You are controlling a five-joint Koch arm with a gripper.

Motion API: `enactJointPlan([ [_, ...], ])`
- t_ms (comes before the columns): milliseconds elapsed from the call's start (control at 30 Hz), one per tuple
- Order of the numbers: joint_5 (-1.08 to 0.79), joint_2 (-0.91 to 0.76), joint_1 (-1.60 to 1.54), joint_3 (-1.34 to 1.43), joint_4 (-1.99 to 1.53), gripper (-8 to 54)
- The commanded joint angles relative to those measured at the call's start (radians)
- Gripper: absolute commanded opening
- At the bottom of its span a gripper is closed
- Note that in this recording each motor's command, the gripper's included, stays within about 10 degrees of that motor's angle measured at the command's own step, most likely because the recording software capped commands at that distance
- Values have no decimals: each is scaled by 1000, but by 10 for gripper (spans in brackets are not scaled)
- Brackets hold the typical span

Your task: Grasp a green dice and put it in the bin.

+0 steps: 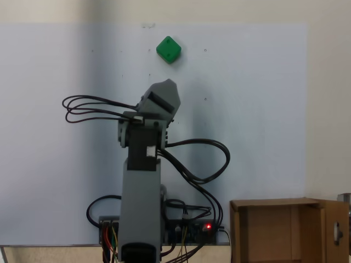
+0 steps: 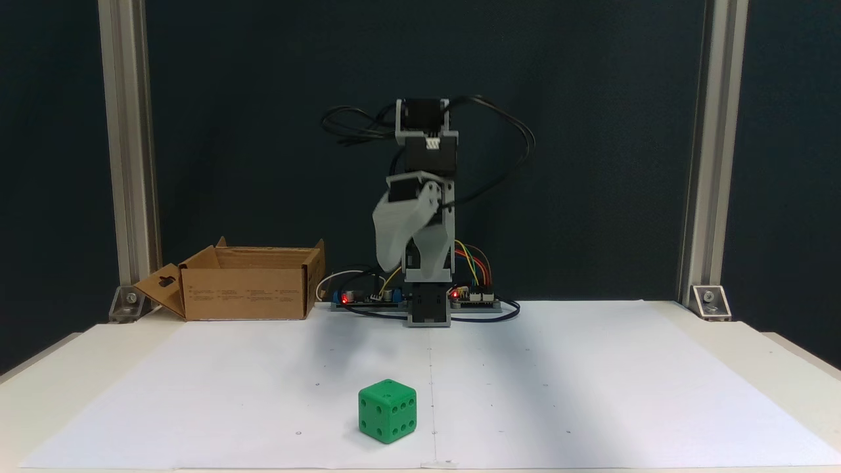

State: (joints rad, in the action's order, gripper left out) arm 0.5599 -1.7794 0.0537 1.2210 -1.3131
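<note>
The green dice [image 1: 168, 49] [image 2: 387, 410] lies on the white sheet at its far end from the arm's base, nothing touching it. In both fixed views my gripper [image 1: 166, 90] [image 2: 406, 269] hangs above the sheet, well short of the dice. Its pale moving jaw is swung a little away from the grey fixed jaw, so it looks partly open, and it holds nothing. The bin [image 1: 285, 230] [image 2: 250, 282], a brown cardboard box with upright flaps, stands beside the arm's base with its top open.
Black cables [image 1: 203, 159] loop out from the arm, and circuit boards [image 2: 368, 299] with red lights sit at its base. Aluminium posts [image 2: 128, 164] stand at the table's back corners. The white sheet [image 2: 591, 394] covers most of the tabletop.
</note>
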Motion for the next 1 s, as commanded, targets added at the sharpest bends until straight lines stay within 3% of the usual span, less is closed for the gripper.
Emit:
enactJointPlan([
  [0,72,12,11,-87,28,374],
  [333,77,236,83,-284,91,374],
  [967,127,262,-5,-390,146,373],
])
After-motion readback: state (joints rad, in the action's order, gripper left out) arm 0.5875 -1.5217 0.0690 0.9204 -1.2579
